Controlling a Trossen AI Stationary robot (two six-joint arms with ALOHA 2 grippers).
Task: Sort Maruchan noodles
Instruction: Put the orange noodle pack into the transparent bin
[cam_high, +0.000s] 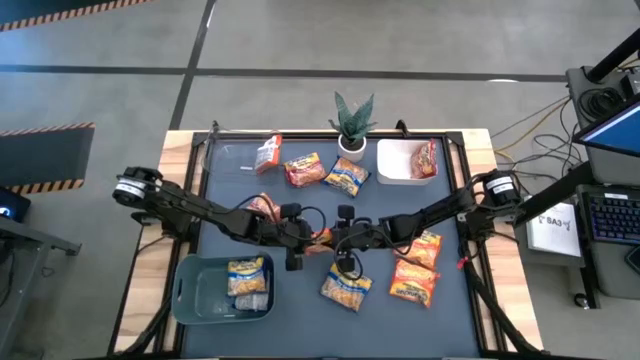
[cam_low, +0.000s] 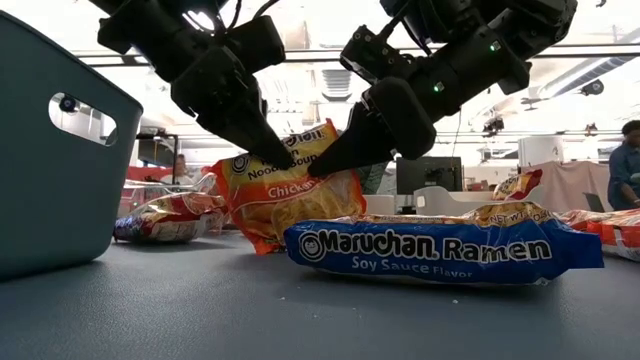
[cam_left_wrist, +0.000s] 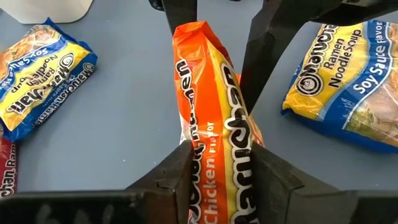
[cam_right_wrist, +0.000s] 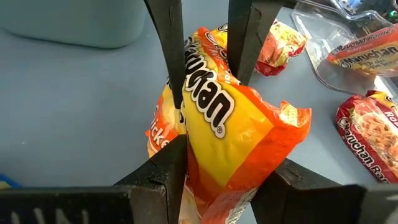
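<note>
1. Orange chicken ramen packet (cam_low: 285, 190) stands upright between both pincers, above the tabletop (cam_low: 300, 310).
2. Left pincer (cam_left_wrist: 217, 168) clamps one end.
3. Right pincer (cam_right_wrist: 227, 168) grips it close beside the left one.

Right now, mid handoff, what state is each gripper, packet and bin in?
Left gripper: fingers closed on the orange chicken packet.
Right gripper: also shut on that packet.
Orange chicken packet: held upright between both grippers, above the mat.
Blue soy sauce packet: lying flat, untouched.
Teal bin: upright, holding yellow-and-blue packets.
White bin: upright, one red packet inside.
</note>
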